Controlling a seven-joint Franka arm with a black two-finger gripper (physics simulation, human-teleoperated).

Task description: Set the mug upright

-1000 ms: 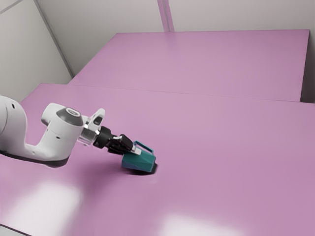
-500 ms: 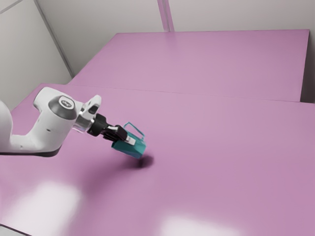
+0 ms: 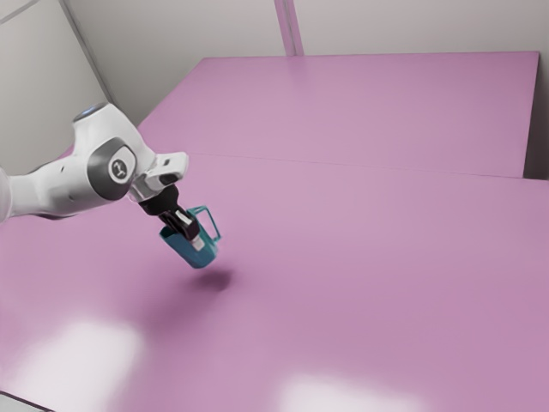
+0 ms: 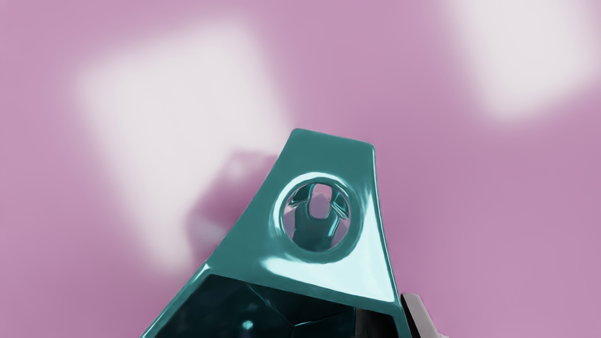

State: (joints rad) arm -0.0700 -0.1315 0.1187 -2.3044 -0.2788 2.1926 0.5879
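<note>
We see a glossy pink desk point(image 3: 369, 257) spread across most of the exterior view, with a thin seam crossing it toward the back. Beyond the seam lies a second pink panel point(image 3: 360, 112), whose far edge meets a plain, pale grey wall point(image 3: 171, 30). A narrow pink strip point(image 3: 290, 26) runs up that wall, and a dark line slants down toward the exterior view's left, where the room turns a corner. Two soft white patches of light shine on the desk near its front, one toward the exterior view's left, the other near the middle. Our white arm point(image 3: 69, 187) enters from the exterior view's left, angled downward. Its black end effector point(image 3: 197, 243) is closed on the teal mug point(image 3: 182, 251), gripping it by the side wall, one finger inside and one outside. The mug is in the air above the desk, toward the exterior view's left, with a blurred dark shadow point(image 3: 214, 281) on the pink surface beneath it. It is tilted: its mouth faces up and toward the exterior view's left, its base points down the other way, and its handle point(image 3: 214, 224) is on the exterior view's right. In the wrist view, we look onto a tapering teal face with a round, bright-rimmed shape in it, beside the dark inside of the mug.
</note>
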